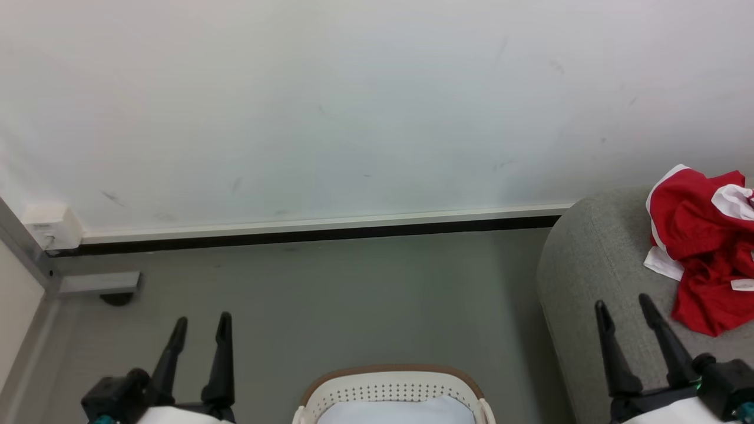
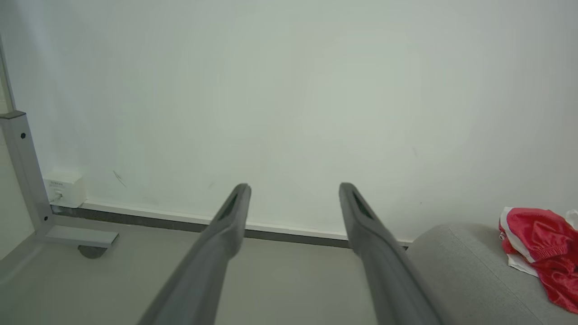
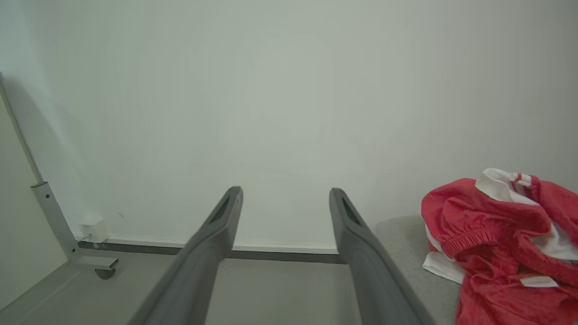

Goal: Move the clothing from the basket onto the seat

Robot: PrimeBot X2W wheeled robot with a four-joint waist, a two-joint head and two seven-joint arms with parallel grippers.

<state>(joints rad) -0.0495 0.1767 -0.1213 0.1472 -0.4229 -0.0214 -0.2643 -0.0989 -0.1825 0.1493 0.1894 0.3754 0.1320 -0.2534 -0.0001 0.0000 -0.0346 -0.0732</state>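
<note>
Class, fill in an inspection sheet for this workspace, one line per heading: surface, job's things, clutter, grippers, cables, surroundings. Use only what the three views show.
Surface: grey floor, smooth, nothing spilled on it.
Job's things: red clothing lies crumpled on the grey seat; basket stands on the floor at the head view's bottom edge.
Clutter: pale cloth in the basket.
Grippers: left gripper open and empty over the floor; right gripper open and empty, over the seat, apart from the clothing.
Cables: nothing seen.
Surroundings: scuffed white wall with a dark skirting strip; small white wall box; grey metal frame foot at the left.
</note>
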